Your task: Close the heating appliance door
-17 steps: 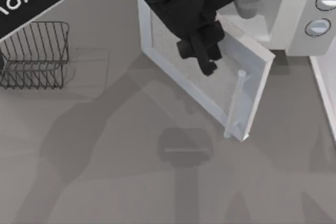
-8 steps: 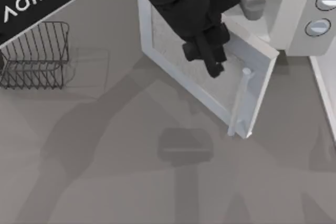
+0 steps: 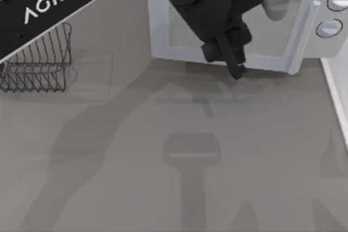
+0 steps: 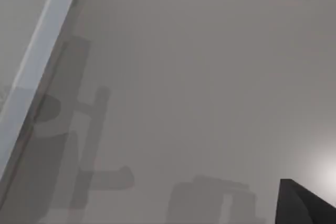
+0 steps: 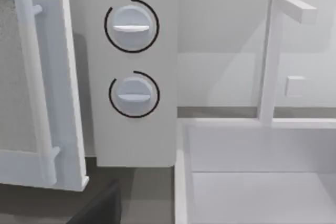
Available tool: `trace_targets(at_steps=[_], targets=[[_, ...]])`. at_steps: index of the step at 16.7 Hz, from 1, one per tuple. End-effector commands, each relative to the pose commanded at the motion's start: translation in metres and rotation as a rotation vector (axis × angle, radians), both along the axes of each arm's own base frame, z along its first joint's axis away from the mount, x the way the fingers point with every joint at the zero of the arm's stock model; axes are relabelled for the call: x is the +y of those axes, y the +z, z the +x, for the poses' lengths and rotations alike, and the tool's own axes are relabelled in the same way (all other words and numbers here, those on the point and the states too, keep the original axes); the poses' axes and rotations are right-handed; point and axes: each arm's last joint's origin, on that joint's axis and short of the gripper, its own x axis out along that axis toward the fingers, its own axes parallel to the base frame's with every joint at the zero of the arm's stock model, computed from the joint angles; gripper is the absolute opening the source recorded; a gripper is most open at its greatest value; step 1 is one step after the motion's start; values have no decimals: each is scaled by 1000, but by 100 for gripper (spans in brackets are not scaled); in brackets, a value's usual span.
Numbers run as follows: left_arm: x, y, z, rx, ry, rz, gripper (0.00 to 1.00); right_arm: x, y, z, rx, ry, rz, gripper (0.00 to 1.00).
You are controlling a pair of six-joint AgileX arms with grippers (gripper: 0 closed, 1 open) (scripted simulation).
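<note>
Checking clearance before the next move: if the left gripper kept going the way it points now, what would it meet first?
Probably the bare table: the left gripper points down past the door, though depth is unclear.

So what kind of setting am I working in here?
Likely a simulated kitchen counter: a white microwave with two knobs, a wire rack at the table's left, and what looks like a sink with faucet beside it.

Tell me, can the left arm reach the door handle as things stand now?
Probably yes. The left gripper hangs at the door's lower edge, and the handle stands a little to its right, with nothing between them. The door looks shut or nearly so.
</note>
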Motion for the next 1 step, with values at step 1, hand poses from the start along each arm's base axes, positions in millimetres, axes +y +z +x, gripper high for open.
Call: trace_targets(at_steps=[1], targets=[[1, 3, 1, -15, 5, -8, 0, 0, 0, 0, 0, 0, 0, 100]])
